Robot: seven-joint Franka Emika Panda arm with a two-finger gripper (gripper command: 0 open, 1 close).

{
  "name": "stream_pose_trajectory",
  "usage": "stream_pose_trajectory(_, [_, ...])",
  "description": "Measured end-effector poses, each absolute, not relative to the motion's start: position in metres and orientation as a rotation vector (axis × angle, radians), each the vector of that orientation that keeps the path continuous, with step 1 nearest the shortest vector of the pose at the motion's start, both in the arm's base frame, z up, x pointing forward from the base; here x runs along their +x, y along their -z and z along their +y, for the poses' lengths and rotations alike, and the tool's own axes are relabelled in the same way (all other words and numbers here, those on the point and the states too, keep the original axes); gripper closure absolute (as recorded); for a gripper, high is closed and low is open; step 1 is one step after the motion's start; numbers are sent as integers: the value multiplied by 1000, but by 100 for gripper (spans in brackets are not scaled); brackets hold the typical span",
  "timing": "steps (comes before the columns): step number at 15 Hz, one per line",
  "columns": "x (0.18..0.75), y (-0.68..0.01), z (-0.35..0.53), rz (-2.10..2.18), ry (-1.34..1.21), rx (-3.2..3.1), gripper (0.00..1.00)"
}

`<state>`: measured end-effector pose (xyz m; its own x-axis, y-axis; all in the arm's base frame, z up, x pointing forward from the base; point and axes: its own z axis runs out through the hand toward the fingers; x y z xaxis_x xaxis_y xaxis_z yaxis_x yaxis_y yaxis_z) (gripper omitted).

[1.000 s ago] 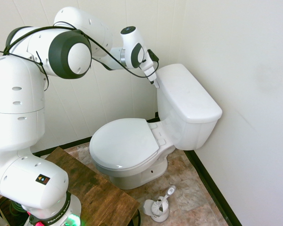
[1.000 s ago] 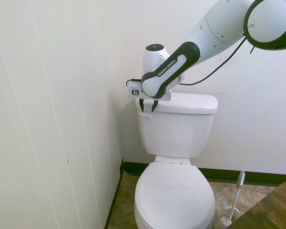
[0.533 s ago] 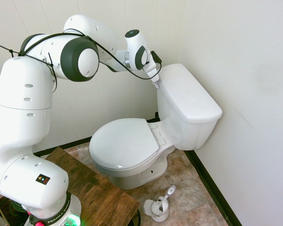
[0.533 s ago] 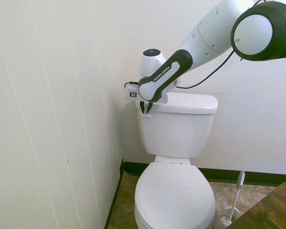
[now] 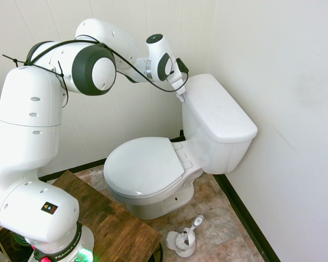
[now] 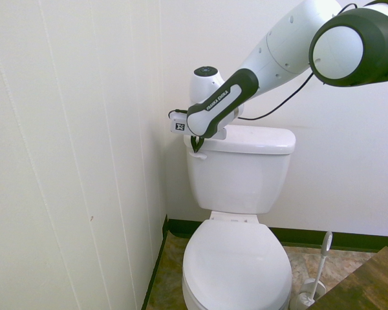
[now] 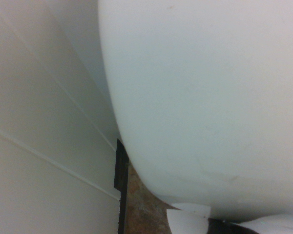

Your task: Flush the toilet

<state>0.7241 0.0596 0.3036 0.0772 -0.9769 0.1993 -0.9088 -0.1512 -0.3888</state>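
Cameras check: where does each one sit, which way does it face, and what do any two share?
First exterior view: high beside the arm's base, looking down at the toilet in the corner; most of the arm shows, the hand at the tank's corner.
Second exterior view: low in front of the bowl, facing the tank; forearm and hand show.
Wrist view: close by the tank's side, looking down toward the floor.
Both exterior views share the toilet brush.

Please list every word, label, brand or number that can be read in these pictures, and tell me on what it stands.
"FRANKA EMIKA": on the dark band of the arm's forearm, second exterior view.
"FRANKA EMIKA": on the ring at the arm's base, first exterior view, only partly legible.
Small square sticker on the base: a symbol, no words.
The toilet shows no print.
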Motion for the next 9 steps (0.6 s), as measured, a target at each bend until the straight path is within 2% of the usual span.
stream_pose_trajectory(9, [736,-280,57,1965,602,-2168,100])
